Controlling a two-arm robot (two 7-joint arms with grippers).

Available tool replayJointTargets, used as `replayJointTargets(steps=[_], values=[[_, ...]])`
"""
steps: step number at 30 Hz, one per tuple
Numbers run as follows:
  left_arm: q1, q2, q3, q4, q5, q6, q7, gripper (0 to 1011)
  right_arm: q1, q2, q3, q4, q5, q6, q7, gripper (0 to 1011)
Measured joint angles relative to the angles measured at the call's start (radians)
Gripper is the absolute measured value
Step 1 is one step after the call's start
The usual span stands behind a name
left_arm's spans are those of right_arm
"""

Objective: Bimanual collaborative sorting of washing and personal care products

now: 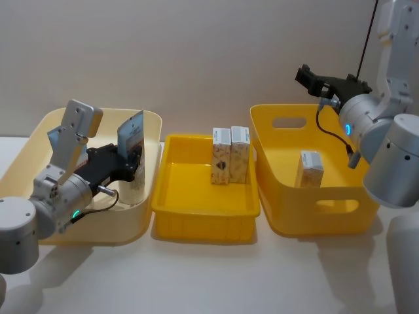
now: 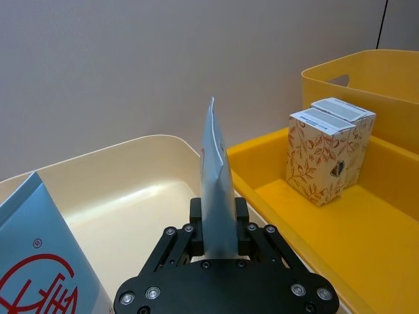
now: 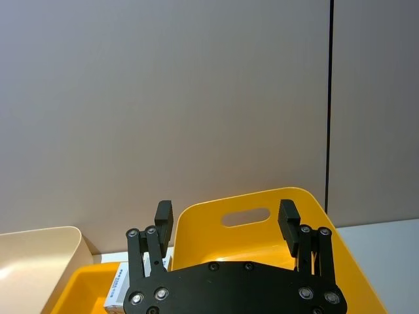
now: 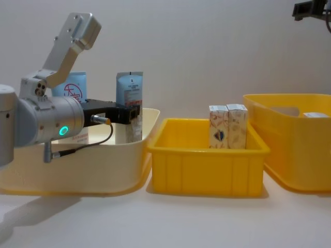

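Grey wall [image 2: 131, 65] behind, left tool [image 2: 217, 219] grips tube [image 2: 215, 170] over cream tub [image 2: 124, 196]

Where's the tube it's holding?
In the head view's left, the left gripper holds the tube upright at the cream tub's right end, beside the yellow tray.

the cream tub [image 1: 124, 226], the yellow tray [image 1: 203, 222] and the yellow tub [image 1: 314, 216] are smooth moulded plastic with a soft sheen. the squeeze tube [image 2: 215, 183] pinched in the left claw [image 2: 218, 208] is thin, lightly glossy plastic, flat at its sealed end; the second tube [image 2: 39, 248] beside it has the same slick skin. the cartons [image 1: 221, 163] are matt printed card. the left claw and the wide-apart right claw [image 3: 225, 210] are matt black, dotted with bright metal screws. the tabletop [image 1: 196, 281] is smooth, matt white.
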Motion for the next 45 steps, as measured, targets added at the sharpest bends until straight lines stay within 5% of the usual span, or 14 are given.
replayJointTargets(steps=[30,45], values=[[0.001,-0.001,-0.001,-0.001,0.001,0.001,0.001,260,0.000,0.000,0.000,0.000,0.000,0.000,0.000,1001],[0.028,-0.010,0.002,-0.069,0.032,0.029,0.043,260,0.000,0.000,0.000,0.000,0.000,0.000,0.000,1001]])
